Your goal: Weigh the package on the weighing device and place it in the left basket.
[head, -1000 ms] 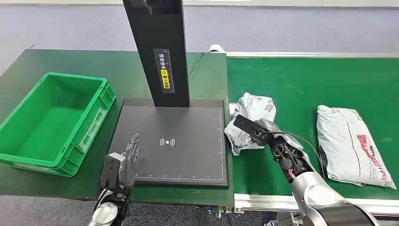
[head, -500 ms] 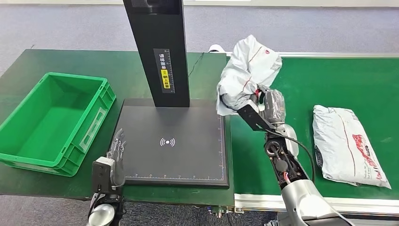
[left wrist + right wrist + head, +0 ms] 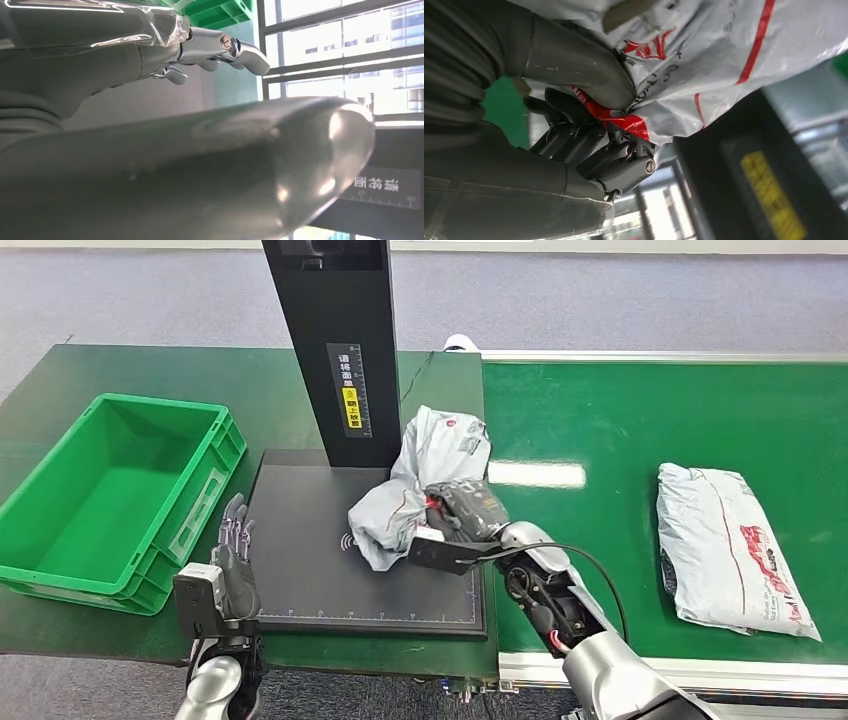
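- The right hand [image 3: 462,510] is out over the weighing device [image 3: 320,570] with the package [image 3: 425,480] bunched in its grip. The right wrist view shows the thumb and dark fingers [image 3: 589,145] clamped on a fold of the printed plastic.
- The package, a crumpled grey mailer, hangs over the right half of the black plate by the upright column [image 3: 345,350]. Its low corner is down at the plate near the wave mark; I can't tell whether it touches.
- The left hand [image 3: 232,560] waits at the plate's near-left corner, upright with its fingers apart and holding nothing. The green left basket [image 3: 60,550] sits just beyond it on the tabletop [image 3: 50,380].
- My read: this is the set-down for weighing. To do it well, lower until the whole bag rests on the plate, with no tail draped past the edge toward the conveyor belt [image 3: 620,420].
- Let go fully and lift clear, since a hand resting on the bag would likely spoil the reading.
- Keep the bag off the column too.
- A second package [image 3: 735,540] lies well apart on the belt.
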`<state>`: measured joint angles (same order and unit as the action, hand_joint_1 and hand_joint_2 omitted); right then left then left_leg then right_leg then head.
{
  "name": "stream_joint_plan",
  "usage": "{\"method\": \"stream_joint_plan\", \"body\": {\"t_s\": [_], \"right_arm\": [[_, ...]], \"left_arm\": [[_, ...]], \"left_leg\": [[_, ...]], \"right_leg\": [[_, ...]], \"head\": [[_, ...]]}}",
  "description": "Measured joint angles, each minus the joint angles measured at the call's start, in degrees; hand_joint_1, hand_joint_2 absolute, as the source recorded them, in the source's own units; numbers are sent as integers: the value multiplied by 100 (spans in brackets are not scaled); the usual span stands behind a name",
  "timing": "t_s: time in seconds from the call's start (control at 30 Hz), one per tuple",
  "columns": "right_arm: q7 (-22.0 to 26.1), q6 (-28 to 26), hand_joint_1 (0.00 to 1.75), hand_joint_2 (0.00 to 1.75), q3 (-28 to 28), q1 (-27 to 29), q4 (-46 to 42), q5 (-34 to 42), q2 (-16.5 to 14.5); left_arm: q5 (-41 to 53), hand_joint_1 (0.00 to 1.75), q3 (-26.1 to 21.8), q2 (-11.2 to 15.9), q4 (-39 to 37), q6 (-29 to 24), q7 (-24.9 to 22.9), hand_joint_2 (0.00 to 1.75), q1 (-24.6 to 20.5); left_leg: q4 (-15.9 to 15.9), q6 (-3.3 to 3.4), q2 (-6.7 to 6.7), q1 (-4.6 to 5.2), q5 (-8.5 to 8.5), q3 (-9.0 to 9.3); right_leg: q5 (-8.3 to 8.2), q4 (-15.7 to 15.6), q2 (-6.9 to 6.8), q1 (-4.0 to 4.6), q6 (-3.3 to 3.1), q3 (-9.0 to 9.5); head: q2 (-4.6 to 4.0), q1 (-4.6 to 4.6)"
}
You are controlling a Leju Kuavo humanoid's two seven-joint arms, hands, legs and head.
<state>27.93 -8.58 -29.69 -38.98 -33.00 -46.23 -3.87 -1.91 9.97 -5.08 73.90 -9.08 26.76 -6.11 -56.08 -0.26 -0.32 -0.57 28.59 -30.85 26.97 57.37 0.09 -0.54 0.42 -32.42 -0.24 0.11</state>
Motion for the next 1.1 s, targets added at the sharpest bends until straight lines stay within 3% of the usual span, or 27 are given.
{"method": "stream_joint_plan", "body": {"t_s": [0.3, 0.5, 0.67, 1.0, 1.1], "right_arm": [[118, 226, 175, 175, -572, -63, 290, 32, -163], [818, 718, 175, 175, -696, -78, 336, 485, -250], [701, 344, 175, 175, -974, -84, 278, 270, -318], [696, 173, 173, 175, -1209, -101, 137, 338, -328], [548, -15, 42, 175, -1250, -98, 83, 330, -315]], "left_arm": [[-52, 0, 0, 17, 0, -61, 1, 0, -3], [-158, 0, -1, 30, 0, -102, 24, 0, -1], [-267, 0, -11, 64, 0, -64, 37, 0, 6], [-279, 0, -27, 110, 0, -39, 42, 0, 11], [-285, 0, -32, 113, 0, -34, 37, 0, 13]], "left_leg": [[0, 0, 1, 0, 0, 1], [0, 0, 1, 0, 0, 1], [1, 0, 1, -1, 0, 1], [0, -1, 0, 0, -1, 2], [0, -1, 0, 0, -1, 2]], "right_leg": [[0, 0, 0, 0, 0, 1], [0, 0, 0, 0, 0, 0], [0, 0, 0, 1, 0, 1], [0, 0, 0, 0, 0, 1], [0, 0, 0, 0, 0, 1]], "head": [[0, 0], [0, -1], [0, 1], [0, 1], [0, 0]]}}
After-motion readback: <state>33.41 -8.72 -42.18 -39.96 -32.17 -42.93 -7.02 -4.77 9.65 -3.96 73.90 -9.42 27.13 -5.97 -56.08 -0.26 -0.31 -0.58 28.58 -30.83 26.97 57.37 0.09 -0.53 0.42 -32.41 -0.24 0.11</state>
